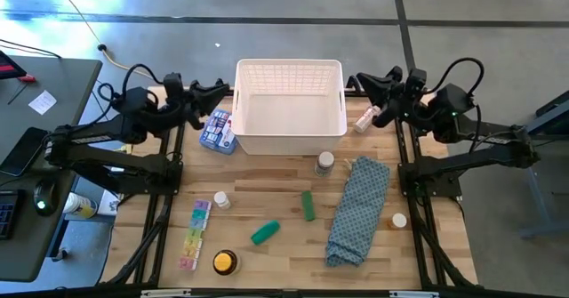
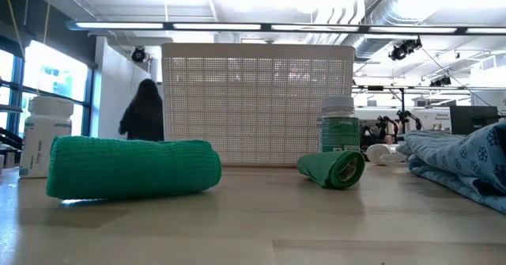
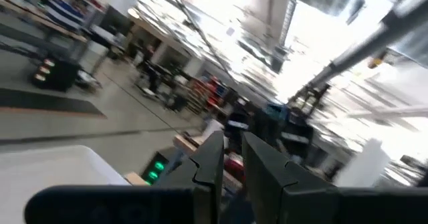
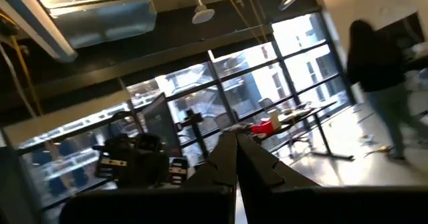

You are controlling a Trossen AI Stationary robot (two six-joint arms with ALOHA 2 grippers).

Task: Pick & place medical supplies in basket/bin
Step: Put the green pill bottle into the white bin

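Bright overhead ceiling lights, floor glare in the high view, motion-blurred wrist views.
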